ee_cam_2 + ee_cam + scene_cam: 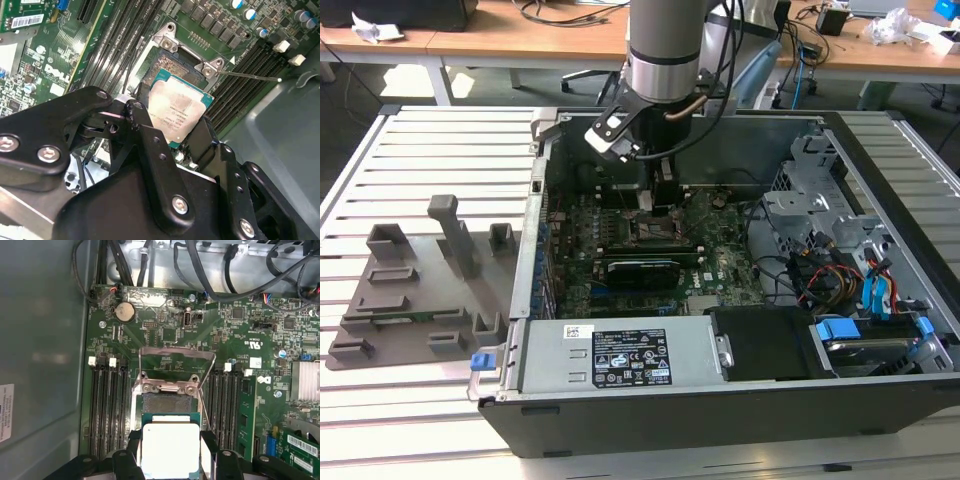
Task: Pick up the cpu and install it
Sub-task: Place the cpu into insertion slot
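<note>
Over the socket (166, 402) on the motherboard (165, 335), toward the far side of the case (620, 420), my claw (172, 120) is clenched on the cpu (180, 107), fingers (204, 141) on two opposite edges. Its silver top shows, and the socket's frame (176, 356) stands raised.

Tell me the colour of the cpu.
The cpu has a pale silver-grey top with a teal-green rim, clearest in the second wrist view.

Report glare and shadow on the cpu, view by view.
First wrist view: glare bleaches the cpu lid nearly white. Second wrist view: even light, its faint markings show. Exterior view: bright slatted table, the case interior dimmer.
</note>
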Robot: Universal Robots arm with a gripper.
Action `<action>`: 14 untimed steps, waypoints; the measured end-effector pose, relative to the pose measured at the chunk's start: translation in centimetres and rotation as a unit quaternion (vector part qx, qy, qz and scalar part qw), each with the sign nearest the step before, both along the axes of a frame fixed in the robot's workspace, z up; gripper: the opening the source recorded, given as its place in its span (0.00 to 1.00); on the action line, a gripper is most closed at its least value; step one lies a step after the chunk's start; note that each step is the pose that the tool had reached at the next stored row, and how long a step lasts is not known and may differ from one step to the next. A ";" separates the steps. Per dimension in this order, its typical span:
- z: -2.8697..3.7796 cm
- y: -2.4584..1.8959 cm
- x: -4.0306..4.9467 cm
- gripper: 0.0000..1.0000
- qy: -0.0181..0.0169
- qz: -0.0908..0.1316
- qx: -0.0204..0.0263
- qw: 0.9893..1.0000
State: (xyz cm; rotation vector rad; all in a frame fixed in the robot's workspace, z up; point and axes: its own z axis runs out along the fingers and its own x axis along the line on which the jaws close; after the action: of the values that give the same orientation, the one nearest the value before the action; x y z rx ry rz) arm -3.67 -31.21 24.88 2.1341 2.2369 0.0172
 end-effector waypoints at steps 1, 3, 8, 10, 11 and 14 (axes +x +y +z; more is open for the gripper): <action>-0.13 -0.03 0.01 0.55 0.000 0.000 0.000 1.000; -0.45 -0.08 0.08 0.55 0.000 0.000 0.000 1.000; -1.48 -0.17 0.12 0.55 0.000 0.000 0.000 1.000; -1.86 -0.17 0.18 0.55 0.000 0.000 0.000 1.000; -2.06 -0.17 0.21 0.55 0.000 0.000 0.000 1.000; -2.84 -0.17 0.26 0.55 0.000 0.000 0.000 1.000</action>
State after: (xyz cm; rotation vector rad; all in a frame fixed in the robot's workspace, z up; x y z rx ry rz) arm -3.41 -31.38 22.03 2.1348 2.2356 0.0164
